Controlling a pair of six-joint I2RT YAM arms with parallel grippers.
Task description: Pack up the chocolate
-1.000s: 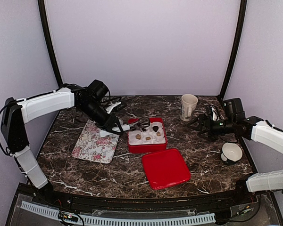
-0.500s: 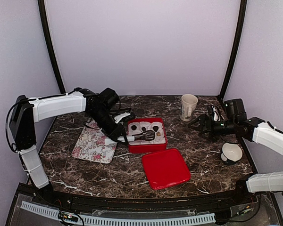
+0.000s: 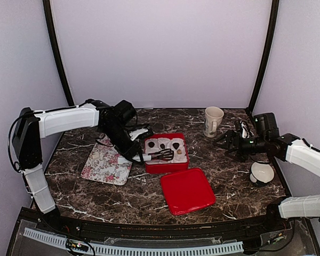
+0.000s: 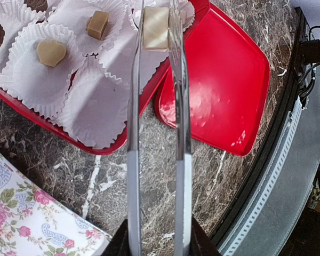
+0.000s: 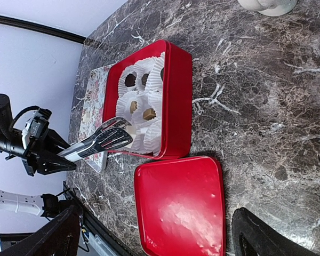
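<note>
A tan chocolate (image 4: 156,28) is between the tips of tongs (image 4: 182,160), at 3 o'clock of the left end effector (image 3: 132,152), which is closed narrowly on their handles. The chocolate lies in a paper cup (image 4: 90,117) in the red box (image 3: 165,167). The right end effector (image 3: 228,143) is spread wide, with nothing held.

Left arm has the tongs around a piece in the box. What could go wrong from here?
The tan chocolate is not yet pinched at the tips of the tongs held by the left gripper; it might slip and miss a cup. It lies near the red box's edge beside the lid, so a drop could bounce out. Lowering, the tips may crumple the loose paper cups.
</note>
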